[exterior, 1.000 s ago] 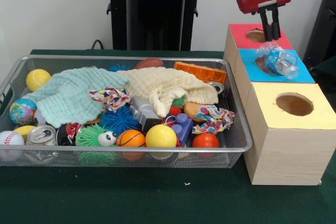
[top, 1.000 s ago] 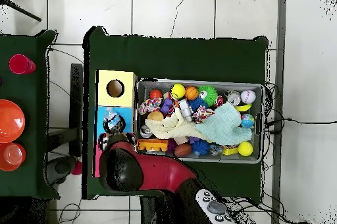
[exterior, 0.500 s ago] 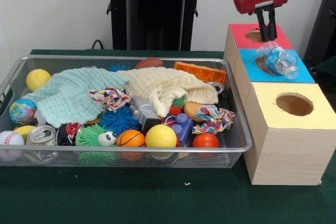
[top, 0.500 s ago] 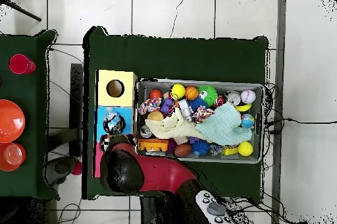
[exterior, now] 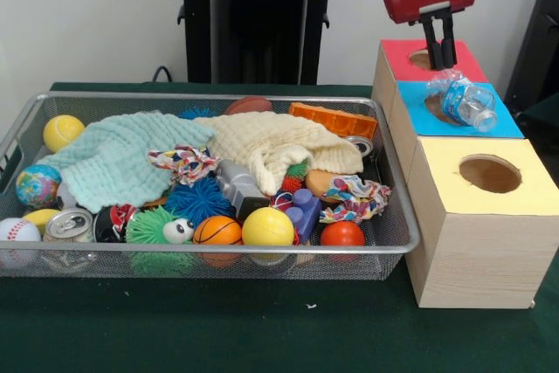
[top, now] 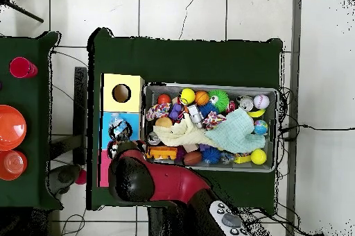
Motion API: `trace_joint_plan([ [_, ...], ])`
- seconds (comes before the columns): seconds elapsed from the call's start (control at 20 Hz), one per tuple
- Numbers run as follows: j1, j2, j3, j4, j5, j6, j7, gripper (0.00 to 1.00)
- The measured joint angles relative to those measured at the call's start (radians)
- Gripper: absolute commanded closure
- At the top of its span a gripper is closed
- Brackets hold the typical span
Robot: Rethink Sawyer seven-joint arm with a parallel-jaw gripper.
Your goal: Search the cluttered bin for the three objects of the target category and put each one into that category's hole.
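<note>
1. My tool [exterior: 440, 50] hovered just behind the bottle [exterior: 463, 100], its fingers narrow and holding nothing.
2. The bottle lay across the blue hole [exterior: 439, 109], at the desk's right edge, not dropped through.
3. I judged it needed a push.

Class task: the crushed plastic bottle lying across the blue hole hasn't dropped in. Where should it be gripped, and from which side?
Grip the bottle across its crumpled middle, coming straight down from above. It lies tilted on the blue box top, so its sides are exposed. The end effector hovers over the red box.
</note>
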Motion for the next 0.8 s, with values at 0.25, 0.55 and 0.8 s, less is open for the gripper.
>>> trace_joint_plan([
  [0.25, 0.0, 0.0, 0.0, 0.0, 0.0, 0.0, 0.0, 1.0],
  [0.55, 0.0, 0.0, 0.001, 0.0, 0.0, 0.0, 0.0, 1.0],
  [0.8, -0.002, 0.0, 0.008, 0.0, 0.0, 0.0, 0.0, 1.0],
])
